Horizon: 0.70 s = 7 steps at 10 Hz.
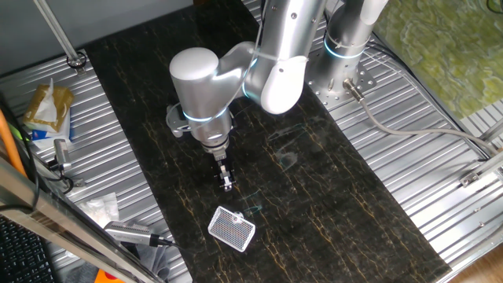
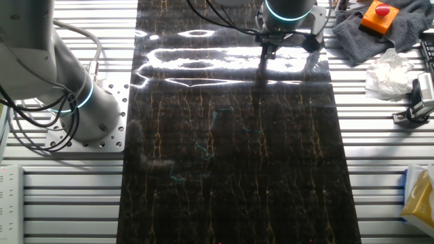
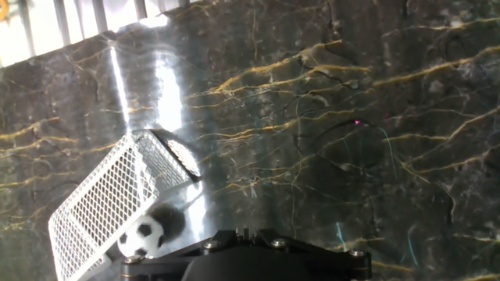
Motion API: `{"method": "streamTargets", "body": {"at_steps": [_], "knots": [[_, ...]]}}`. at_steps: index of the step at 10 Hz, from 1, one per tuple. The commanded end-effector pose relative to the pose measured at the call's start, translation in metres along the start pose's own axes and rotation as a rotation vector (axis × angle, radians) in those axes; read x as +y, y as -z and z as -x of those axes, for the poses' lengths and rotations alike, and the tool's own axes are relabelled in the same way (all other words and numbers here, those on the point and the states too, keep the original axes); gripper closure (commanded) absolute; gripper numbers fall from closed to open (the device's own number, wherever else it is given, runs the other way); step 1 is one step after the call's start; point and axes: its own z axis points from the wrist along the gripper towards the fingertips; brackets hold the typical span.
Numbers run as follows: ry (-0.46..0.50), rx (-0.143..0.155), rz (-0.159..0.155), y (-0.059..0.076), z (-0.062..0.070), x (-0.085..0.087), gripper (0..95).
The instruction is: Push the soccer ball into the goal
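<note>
In the hand view the nearest thing is the dark body of the claw, filling the bottom edge; its fingertips show at the bottom centre, closed together. Just beyond it on the left lies the soccer ball [image 3: 141, 235], touching the white frame of the goal [image 3: 109, 203] at its near lower corner — it seems to sit at the mouth, though the netting blurs the line. To the right and farther on, the dark veined slab [image 3: 328, 117] runs bare to the ribbed metal at the far left corner.

In one fixed view the gripper [image 1: 227, 182] hangs upright over the slab, with the goal just near and slightly right of it; the ball there is a small white blob at the goal's upper edge. Bare slab spreads right of the goal, and clutter lines the left edge of the table [image 1: 440, 220].

In the other fixed view the gripper [image 2: 266, 51] shows only at the far edge — thin, dark, hard to read — and the goal is out of frame.
</note>
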Motion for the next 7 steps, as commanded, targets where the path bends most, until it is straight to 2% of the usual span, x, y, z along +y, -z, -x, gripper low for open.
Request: {"method": "streamTargets", "body": {"at_steps": [1,3,7], "knots": [[-0.049,0.011,0.018,0.0005,-0.0004,0.0011,95.0],[-0.077,0.017,0.028,0.0024,-0.0025,0.0038,95.0],[-0.081,0.010,0.024,-0.0015,-0.0069,0.0111,95.0]]}}
